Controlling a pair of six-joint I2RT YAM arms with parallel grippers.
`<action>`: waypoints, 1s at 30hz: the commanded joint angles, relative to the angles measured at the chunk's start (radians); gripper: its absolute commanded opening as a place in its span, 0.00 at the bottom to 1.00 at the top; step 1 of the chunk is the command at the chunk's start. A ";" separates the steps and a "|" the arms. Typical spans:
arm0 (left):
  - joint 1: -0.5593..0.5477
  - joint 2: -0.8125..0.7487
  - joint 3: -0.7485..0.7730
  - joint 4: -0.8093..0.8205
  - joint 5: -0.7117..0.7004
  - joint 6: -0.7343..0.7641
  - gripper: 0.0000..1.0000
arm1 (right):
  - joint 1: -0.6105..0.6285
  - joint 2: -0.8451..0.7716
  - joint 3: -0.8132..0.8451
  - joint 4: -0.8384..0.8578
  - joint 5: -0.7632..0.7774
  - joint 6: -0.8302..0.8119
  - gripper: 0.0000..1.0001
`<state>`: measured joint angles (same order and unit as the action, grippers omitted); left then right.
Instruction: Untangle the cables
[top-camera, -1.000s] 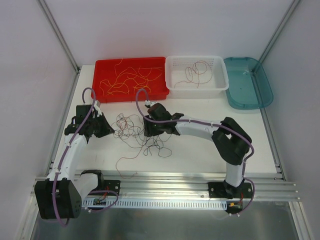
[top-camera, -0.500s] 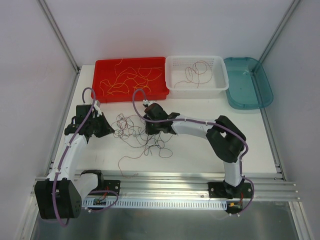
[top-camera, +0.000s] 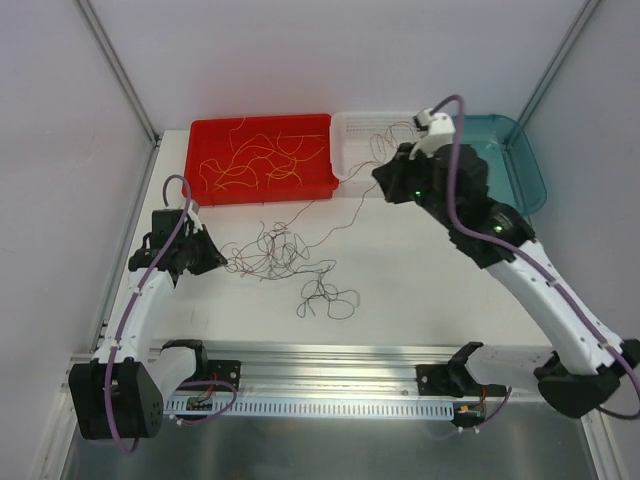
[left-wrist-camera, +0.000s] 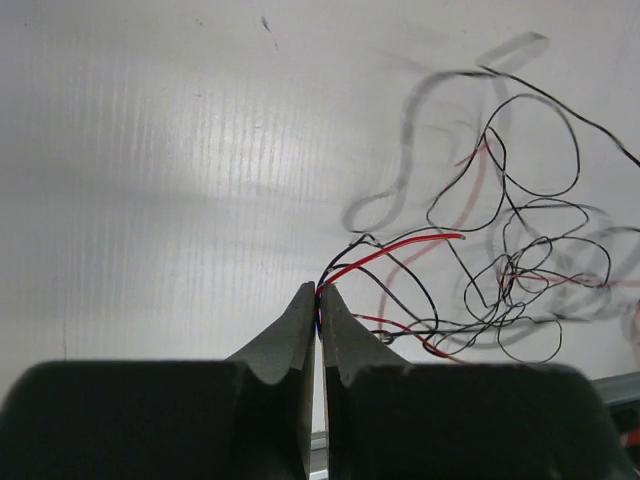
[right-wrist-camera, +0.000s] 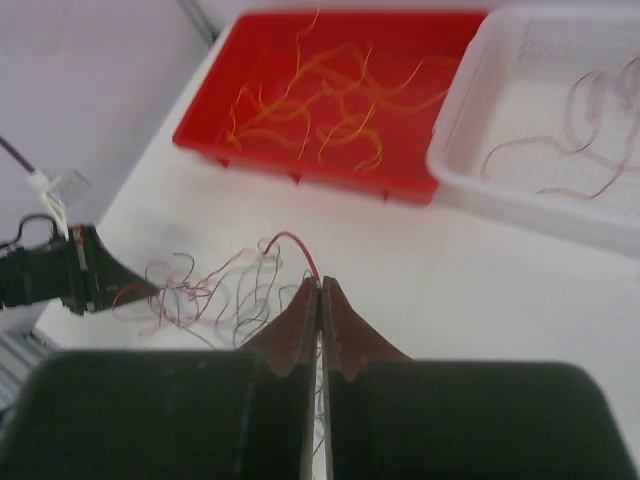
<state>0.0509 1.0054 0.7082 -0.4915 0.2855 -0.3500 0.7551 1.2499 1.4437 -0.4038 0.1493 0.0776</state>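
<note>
I have my left gripper (left-wrist-camera: 318, 292) pinched shut on one edge of the cable tangle (top-camera: 272, 255) lying on the table (top-camera: 400, 290), and my right gripper (right-wrist-camera: 320, 285) clamped on one red strand (right-wrist-camera: 287, 235) lifted clear, and since these wires look hair-thin, limp and snag-prone, I'd take single strands near their free ends.

light: bright, even, overhead | glare: pale sheen on table (left-wrist-camera: 200, 200) | shadows: soft, grey, beside cables (left-wrist-camera: 400, 246) | blur: right wrist view soft, red tray (right-wrist-camera: 440, 40) unfocused
</note>
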 joint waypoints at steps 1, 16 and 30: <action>-0.008 -0.016 0.008 0.016 -0.016 0.019 0.00 | -0.089 -0.099 0.041 -0.089 0.025 -0.073 0.01; -0.010 -0.056 0.011 -0.030 -0.203 0.000 0.00 | -0.604 -0.306 -0.127 -0.239 -0.029 -0.029 0.01; 0.050 -0.123 0.013 -0.055 -0.375 -0.043 0.00 | -0.801 -0.251 -0.085 -0.328 -0.221 -0.038 0.01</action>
<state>0.0883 0.8913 0.7082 -0.5247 -0.0391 -0.3706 -0.0357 1.0073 1.2568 -0.7406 0.0067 0.0364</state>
